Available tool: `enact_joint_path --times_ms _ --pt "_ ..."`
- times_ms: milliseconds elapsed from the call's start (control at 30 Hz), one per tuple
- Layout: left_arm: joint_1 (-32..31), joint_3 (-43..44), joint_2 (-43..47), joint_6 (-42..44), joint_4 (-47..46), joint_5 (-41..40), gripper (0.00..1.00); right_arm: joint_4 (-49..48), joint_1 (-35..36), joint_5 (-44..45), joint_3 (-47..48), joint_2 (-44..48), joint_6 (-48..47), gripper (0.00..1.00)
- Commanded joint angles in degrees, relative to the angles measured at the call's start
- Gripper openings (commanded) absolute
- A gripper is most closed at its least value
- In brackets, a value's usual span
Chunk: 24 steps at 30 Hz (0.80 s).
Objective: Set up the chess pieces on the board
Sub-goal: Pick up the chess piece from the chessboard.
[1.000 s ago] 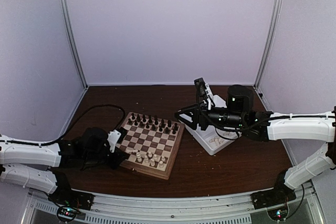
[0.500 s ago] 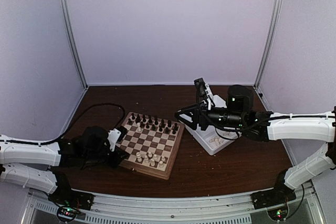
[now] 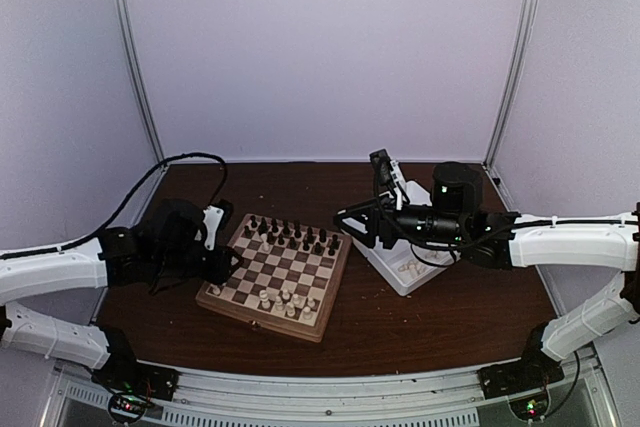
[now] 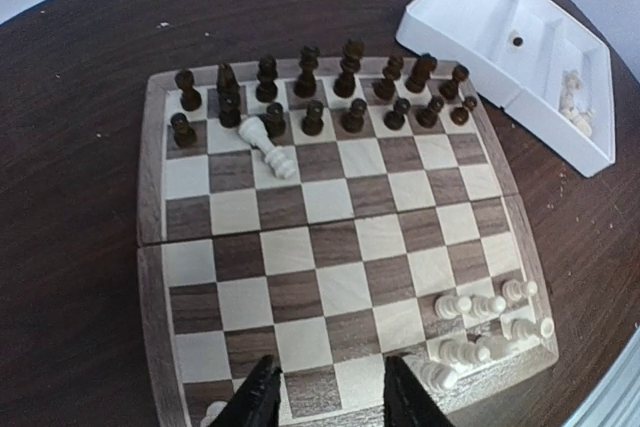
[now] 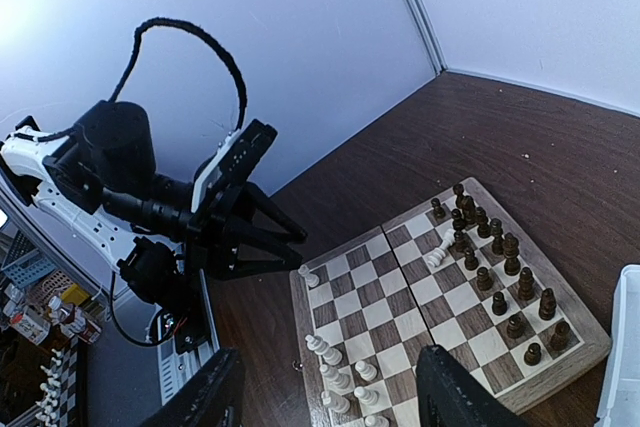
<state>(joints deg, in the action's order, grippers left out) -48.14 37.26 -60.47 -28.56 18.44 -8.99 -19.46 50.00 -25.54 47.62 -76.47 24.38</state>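
Left gripper (image 4: 328, 385) has lifted, jaws now apart and empty, leaving a cream piece (image 4: 213, 411) on the board (image 4: 150, 247) just beside its left finger: one more placed.

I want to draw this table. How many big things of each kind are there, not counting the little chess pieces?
Chessboard: 1
White tray: 1
Robot arms: 2, the left arm and the right arm
Total: 4
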Motion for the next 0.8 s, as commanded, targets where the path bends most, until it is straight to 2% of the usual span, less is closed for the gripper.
enact_joint_path --times_ms 0,133,300,500,767 --pt "1.28 8.79 -5.31 -4.68 8.3 -2.08 0.41 0.17 -0.42 0.18 0.46 0.4 0.01 0.62" --pt "1.55 15.72 -11.83 -7.21 12.68 -1.88 0.48 0.39 -0.49 0.39 0.22 0.78 -0.08 0.62" --pt "1.83 25.51 -21.69 -11.37 19.74 -3.81 0.51 0.18 -0.67 0.63 -0.62 1.47 -0.11 0.62" --pt "2.0 34.69 -32.52 -12.89 24.66 -6.62 0.47 0.23 -1.12 0.75 -1.74 2.57 -0.35 0.62" --pt "2.84 39.81 -39.93 -12.92 23.59 -6.91 0.4 1.15 -1.87 1.28 -2.96 4.67 -1.01 0.62"
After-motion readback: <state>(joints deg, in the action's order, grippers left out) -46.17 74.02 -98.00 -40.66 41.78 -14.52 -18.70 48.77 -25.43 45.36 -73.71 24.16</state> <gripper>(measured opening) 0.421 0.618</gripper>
